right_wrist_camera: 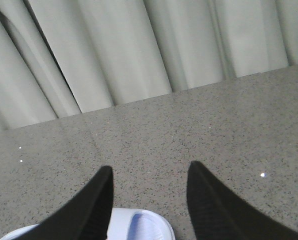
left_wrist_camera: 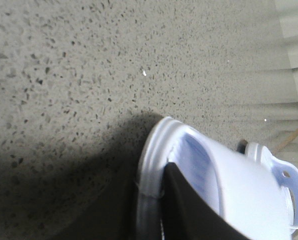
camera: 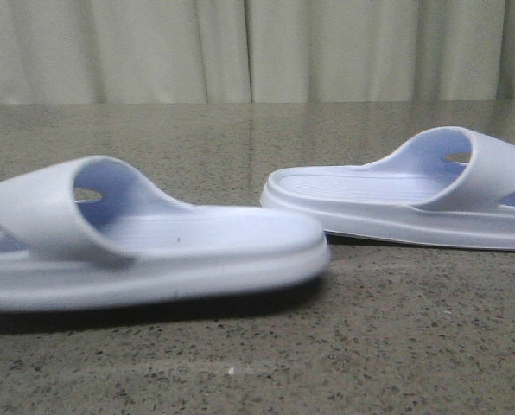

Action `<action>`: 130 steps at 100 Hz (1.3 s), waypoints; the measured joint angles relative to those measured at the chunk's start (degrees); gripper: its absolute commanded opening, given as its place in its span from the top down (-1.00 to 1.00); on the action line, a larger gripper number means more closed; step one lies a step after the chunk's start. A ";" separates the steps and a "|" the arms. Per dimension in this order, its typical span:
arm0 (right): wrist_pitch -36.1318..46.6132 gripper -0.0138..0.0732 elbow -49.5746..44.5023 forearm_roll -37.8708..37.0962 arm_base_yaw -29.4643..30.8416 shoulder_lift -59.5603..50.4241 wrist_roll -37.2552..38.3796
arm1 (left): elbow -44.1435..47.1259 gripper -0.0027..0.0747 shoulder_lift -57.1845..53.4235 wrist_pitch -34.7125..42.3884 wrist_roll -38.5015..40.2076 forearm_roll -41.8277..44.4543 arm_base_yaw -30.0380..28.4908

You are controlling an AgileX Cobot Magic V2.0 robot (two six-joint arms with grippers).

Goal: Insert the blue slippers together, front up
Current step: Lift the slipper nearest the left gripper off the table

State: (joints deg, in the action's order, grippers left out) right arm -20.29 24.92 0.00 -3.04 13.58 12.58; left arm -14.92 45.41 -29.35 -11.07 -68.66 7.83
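Two blue slippers (camera: 154, 246) (camera: 413, 194) lie apart on one table (camera: 240, 354).

You are facing a speckled grey stone-look tabletop (camera: 240, 346), polished enough to show faint reflections. Directly behind the tabletop's far edge hangs a pale grey-white pleated curtain (camera: 257, 47), filling the whole backdrop. Light is soft and even; dark shadows lie on the tabletop.

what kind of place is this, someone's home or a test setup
Probably a staged test setup rather than a home. A speckled stone-look tabletop carries only the two blue slippers, a plain pleated curtain closes off the background, and the black right gripper hangs over the table.
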 measured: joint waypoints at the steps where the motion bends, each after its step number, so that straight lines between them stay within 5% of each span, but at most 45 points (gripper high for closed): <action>1: 0.00 0.02 0.00 0.00 0.00 0.00 0.00 | 0.00 0.89 0.00 0.00 0.00 0.00 0.00; 44: 0.00 0.02 0.00 0.00 0.00 0.00 0.00 | -0.69 0.89 0.46 -0.98 -12.26 -14.97 0.00; 75: -4.08 0.02 0.02 0.00 0.00 0.00 0.00 | -6.38 0.89 -1.74 -2.29 -13.50 -17.02 0.00; 111: -5.95 0.02 -0.93 0.40 0.00 6.35 13.43 | -9.88 0.89 -3.06 -3.03 -13.58 -17.14 0.00; 130: -6.04 0.02 -0.93 6.79 0.00 14.90 16.04 | -10.00 0.89 -3.06 -3.03 -13.58 -17.14 0.00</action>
State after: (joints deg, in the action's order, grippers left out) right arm -26.32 23.99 6.79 -3.04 28.48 28.62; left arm -24.92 42.35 -32.38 -24.65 -85.79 7.83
